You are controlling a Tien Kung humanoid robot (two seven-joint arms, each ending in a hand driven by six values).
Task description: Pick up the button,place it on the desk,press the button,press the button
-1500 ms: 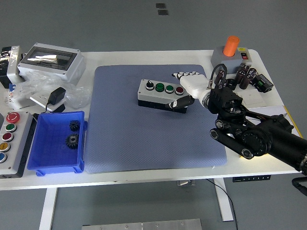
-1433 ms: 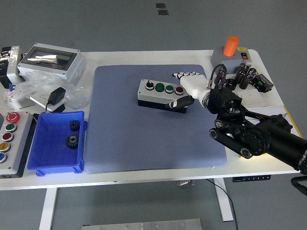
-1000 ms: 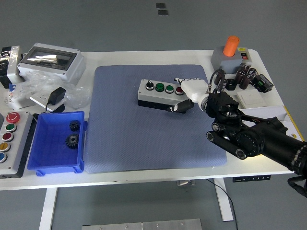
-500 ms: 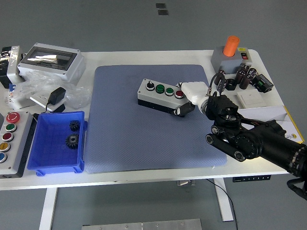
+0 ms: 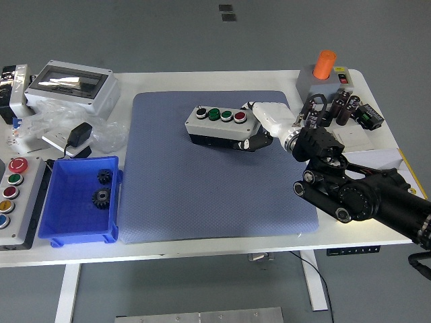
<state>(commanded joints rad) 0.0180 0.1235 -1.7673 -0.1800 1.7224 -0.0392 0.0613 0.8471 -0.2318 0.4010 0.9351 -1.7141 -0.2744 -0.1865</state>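
Note:
The button box (image 5: 214,126) is grey with a black base; its top carries a black selector, two green buttons and a red button. It is over the middle of the blue mat (image 5: 202,195), slightly tilted, and looks raised a little off it. My right hand (image 5: 259,131) is shut on the box's right end, white palm over the top edge and black thumb (image 5: 250,143) under the front. The black right arm (image 5: 357,192) comes in from the lower right. My left arm is out of view.
A blue bin (image 5: 60,225) with two gears sits front left, beside a control panel (image 5: 13,198) at the left edge. A grey enclosure (image 5: 73,86) and bagged parts are back left. A grey box with an orange cap (image 5: 323,74) and black parts (image 5: 350,111) are back right.
My right hand slid in from the box's right side, closed on its right end, and moved the box left and toward the far side, tilting and raising it slightly.

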